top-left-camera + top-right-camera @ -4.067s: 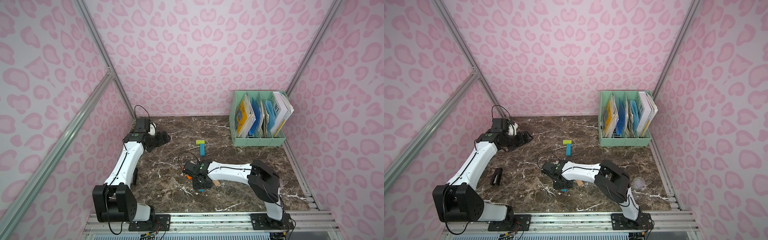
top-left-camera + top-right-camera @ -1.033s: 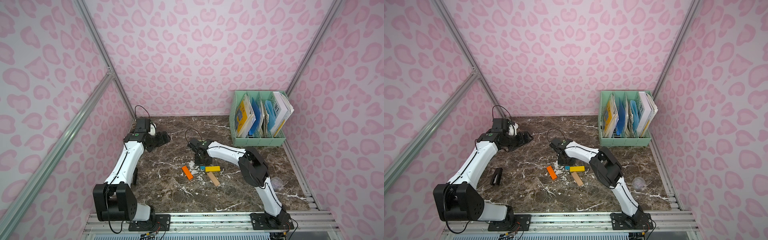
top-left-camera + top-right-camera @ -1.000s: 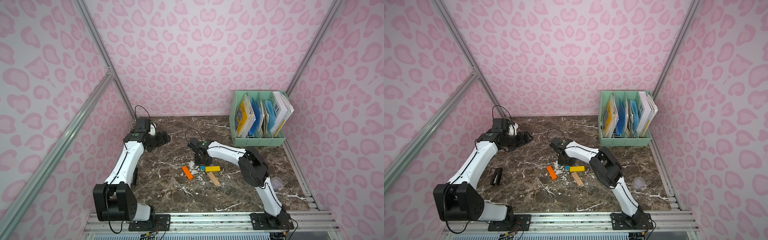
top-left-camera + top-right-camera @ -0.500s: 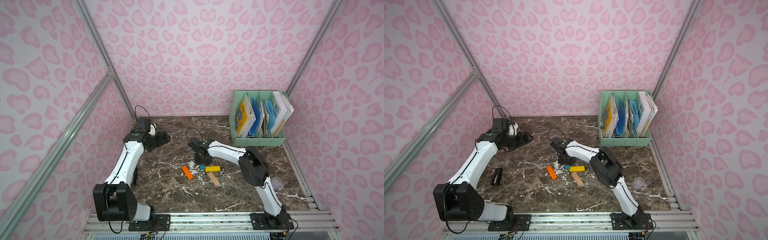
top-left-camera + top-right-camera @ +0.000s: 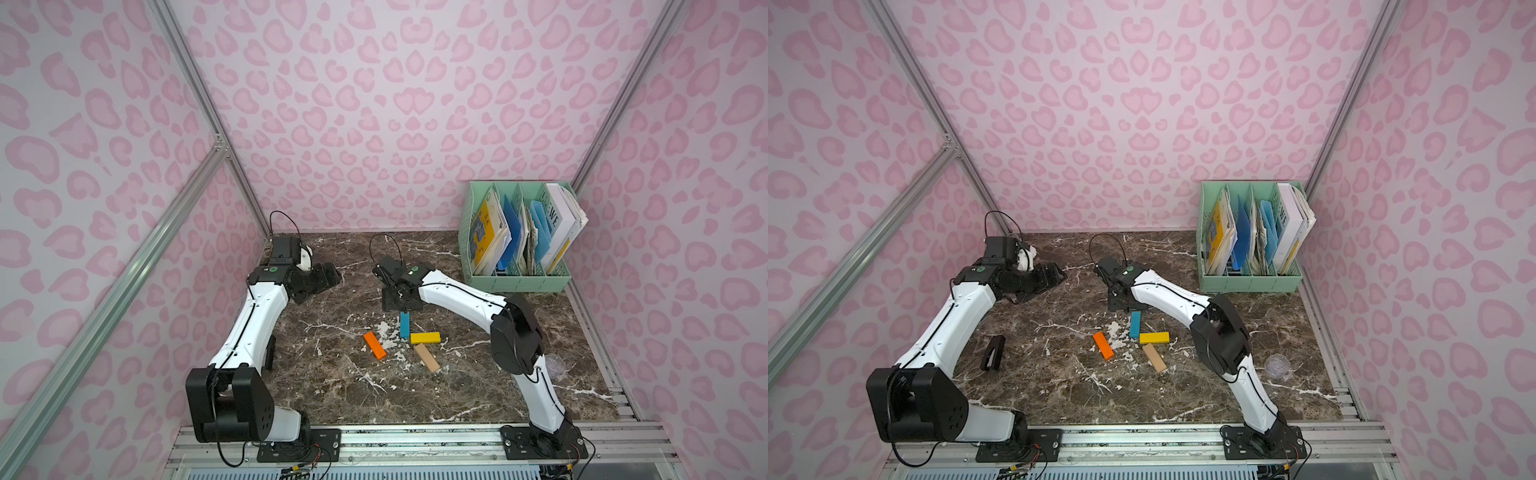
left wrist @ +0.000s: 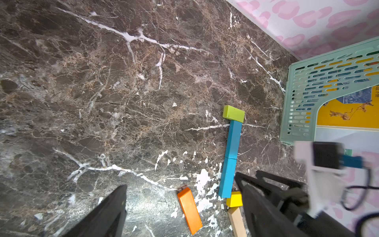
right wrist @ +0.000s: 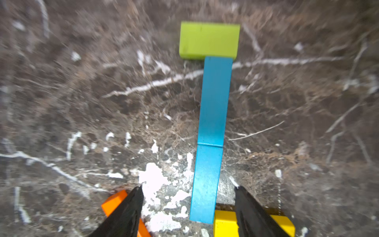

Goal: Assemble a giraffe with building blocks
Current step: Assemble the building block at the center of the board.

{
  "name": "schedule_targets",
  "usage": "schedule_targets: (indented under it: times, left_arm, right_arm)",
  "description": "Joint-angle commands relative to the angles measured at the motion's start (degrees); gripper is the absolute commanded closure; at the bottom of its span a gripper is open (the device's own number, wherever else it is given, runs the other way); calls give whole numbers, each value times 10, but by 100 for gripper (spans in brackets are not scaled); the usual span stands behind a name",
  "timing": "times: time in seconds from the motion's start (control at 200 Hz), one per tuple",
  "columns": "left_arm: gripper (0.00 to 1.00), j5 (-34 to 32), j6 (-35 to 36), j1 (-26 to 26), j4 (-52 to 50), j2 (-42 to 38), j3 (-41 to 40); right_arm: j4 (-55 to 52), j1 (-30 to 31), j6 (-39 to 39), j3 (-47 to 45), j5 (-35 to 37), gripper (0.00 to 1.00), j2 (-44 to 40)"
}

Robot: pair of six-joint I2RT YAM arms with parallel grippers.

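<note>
The giraffe lies flat mid-table. In the right wrist view a lime-green block [image 7: 209, 40] caps two blue blocks set end to end, the upper [image 7: 215, 98] and the lower [image 7: 206, 182]. The lower one's end meets the yellow block [image 7: 225, 223]. My right gripper [image 7: 188, 187] is open, its fingers apart on either side of the lower blue block. In both top views this gripper [image 5: 399, 302] hides the lime-green block. The orange block [image 5: 375, 344] and tan block [image 5: 427, 358] lie loose and slanted. My left gripper [image 5: 328, 278] hovers open at the back left, holding nothing.
A mint-green file rack [image 5: 515, 282] with books stands at the back right. A small black object [image 5: 992, 353] lies beside the left arm. A clear round piece [image 5: 1277, 368] sits near the right edge. Pink patterned walls enclose the table.
My right gripper has opened and let go of the lower blue block, which now lies in line under the upper one. The left arm has not moved.
</note>
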Motion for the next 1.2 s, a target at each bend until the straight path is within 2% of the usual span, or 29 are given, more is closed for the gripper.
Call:
schedule_targets:
  times: [0.0,0.215,0.41,0.75,1.195]
  left_arm:
    - [10,3,5,1,3,-3,2]
    - [10,0,6,1,3,-5,1]
    - [10,-2,7,0,2,-2,1]
    - [10,-8,8,1,1,1,2]
    - [10,-9,10,0,0,2,2]
  right_arm:
    - [-50,-3,-21,-18,53,27,-42]
    - [40,-9,-12,-252,-2,28,-170]
    - [101,-9,10,-398,-36,30,-216]
    - [133,-5,25,-469,-55,30,-224]
    - [139,-6,32,-464,-46,30,-182]
